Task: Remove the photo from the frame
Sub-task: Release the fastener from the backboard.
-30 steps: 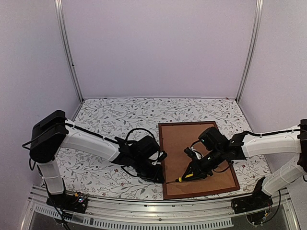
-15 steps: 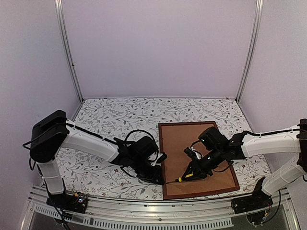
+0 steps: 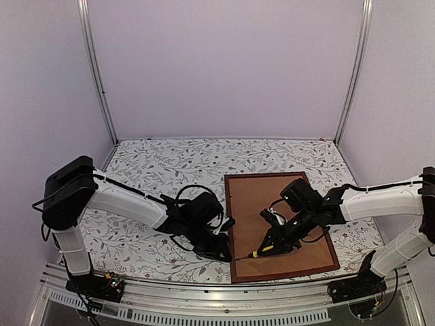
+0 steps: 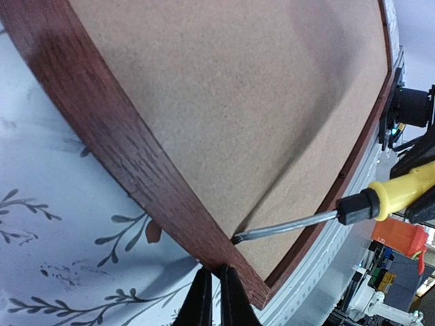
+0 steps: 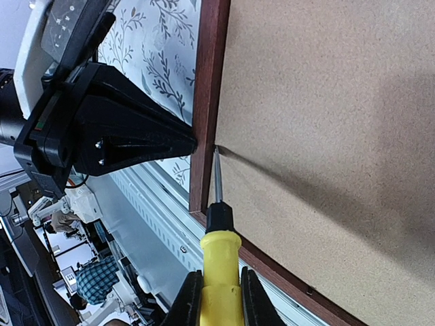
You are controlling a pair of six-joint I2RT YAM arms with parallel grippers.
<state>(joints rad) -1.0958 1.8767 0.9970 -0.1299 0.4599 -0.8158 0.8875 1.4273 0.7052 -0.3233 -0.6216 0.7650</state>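
Frame (image 3: 229, 224) rail is met on its outer edge, close to the near-left corner, by the left gripper (image 4: 212, 299), whose fingers are drawn almost together with only a slit between them and nothing clasped. On the inner side of the same rail, the blade tip of a screwdriver (image 5: 219, 268) is set into the seam with the backing board (image 3: 272, 204) — the board lies flat there. The yellow handle is clamped tightly in the right gripper (image 5: 217, 299). The frame is laid back-up on the leaf-patterned table (image 3: 156, 163), in its near right part, between the two arms. The photo is hidden — only the brown board is shown.
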